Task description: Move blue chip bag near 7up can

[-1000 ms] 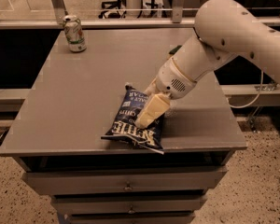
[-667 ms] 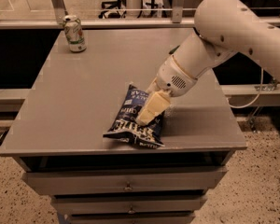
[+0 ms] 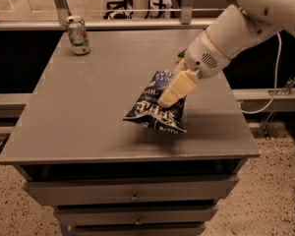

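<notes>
Drawers point(image 3: 132, 188): a stack of grey fronts with small metal knobs is seen nearest, under the table edge.
Table top point(image 3: 88, 117): flat, matte and smooth grey, with squared corners.
Blue chip bag point(image 3: 155, 111): crinkly dark-blue foil with white lettering, rectangular and flattish. It is held tilted right of centre on the table, with a shadow beneath it; whether its near edge touches the surface cannot be told.
Gripper point(image 3: 168, 98): it is clamped on the bag's upper middle, and one long cream plastic finger point(image 3: 179, 85) is laid across the front of the foil.
Arm point(image 3: 236, 28): a smooth, rounded white shell is seen reaching in from the far right.
7up can point(image 3: 78, 35): a small upright cylinder, white and green with a silver rim, is set at the far-left corner — well apart from the bag.
Progress: the grasp is judged done and the lift under way. The carry across the table to the far left and the set-down beside the can are left.
</notes>
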Tool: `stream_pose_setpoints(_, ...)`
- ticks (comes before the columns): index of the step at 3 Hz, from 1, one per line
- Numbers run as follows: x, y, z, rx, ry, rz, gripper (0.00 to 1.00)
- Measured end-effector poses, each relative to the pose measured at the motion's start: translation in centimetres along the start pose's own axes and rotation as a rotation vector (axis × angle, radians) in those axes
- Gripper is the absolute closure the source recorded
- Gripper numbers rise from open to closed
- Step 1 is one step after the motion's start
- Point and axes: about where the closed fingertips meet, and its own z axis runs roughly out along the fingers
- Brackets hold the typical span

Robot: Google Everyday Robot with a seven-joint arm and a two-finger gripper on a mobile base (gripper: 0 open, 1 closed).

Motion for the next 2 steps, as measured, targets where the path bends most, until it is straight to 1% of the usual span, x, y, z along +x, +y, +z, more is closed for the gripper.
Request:
stream_pose_setpoints(1, -0.6, -1.1, -6.2, 0.120, -0.069, 0.009, 1.00)
stream_pose_setpoints(2, -1.0, -1.4, -7.9, 0.154, -0.088, 0.006, 1.00)
